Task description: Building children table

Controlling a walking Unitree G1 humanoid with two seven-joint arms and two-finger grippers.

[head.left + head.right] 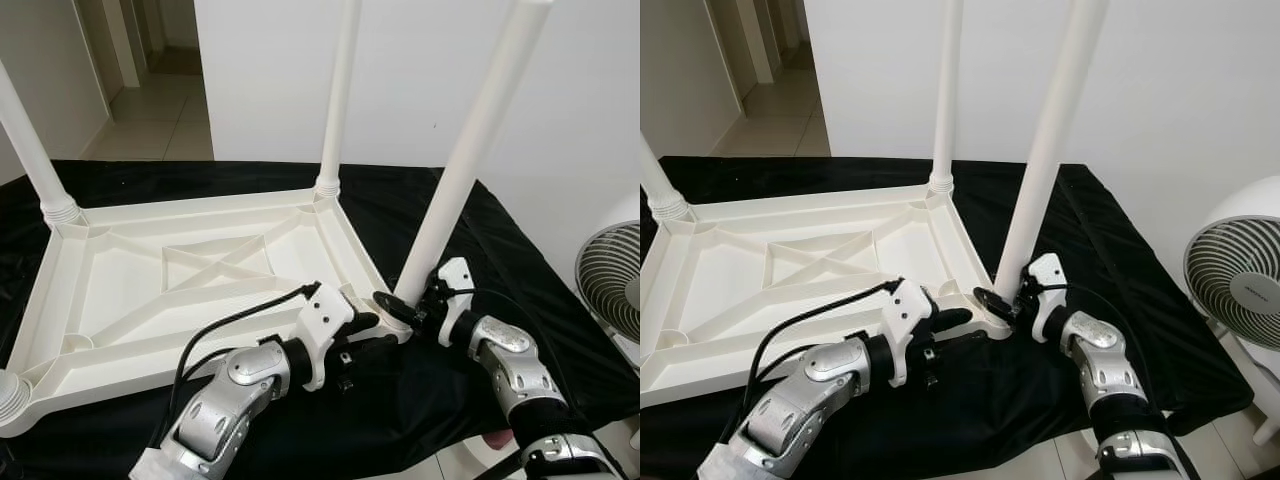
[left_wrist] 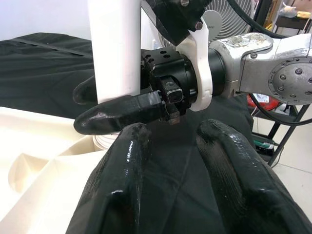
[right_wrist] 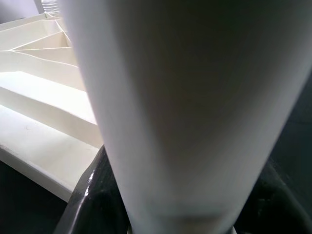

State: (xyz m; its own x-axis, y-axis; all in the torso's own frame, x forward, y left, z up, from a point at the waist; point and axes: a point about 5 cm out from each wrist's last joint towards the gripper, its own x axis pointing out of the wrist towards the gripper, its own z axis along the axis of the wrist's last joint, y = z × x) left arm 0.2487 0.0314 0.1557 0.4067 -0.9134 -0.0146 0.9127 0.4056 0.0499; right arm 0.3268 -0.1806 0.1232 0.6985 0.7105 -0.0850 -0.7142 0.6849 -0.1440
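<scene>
White table (image 1: 200, 270) and legs (image 1: 470, 160) on black cloth (image 1: 500, 250); silver arms, black fingers (image 2: 122, 114)

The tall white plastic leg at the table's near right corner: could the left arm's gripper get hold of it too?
Probably yes. The left gripper hangs open right beside the tall white plastic leg, but the right gripper already clasps its base, so it would need to grip higher.

Two eye views: up high on head, look forward and down at upside-down table top (image 1: 180, 270) on black cloth (image 1: 1110, 260). Both share table, near leg (image 1: 470, 160), both arms, fan (image 1: 1240, 280). Right eye sits a bit to right, so fan shows more.

Left wrist view: low, very near, looks along own fingers (image 2: 122, 185) toward right gripper (image 2: 124, 105) on near leg, fan behind.

Right wrist view: pressed up close to near leg, blurry; table ribs (image 3: 39, 53) off to side.
</scene>
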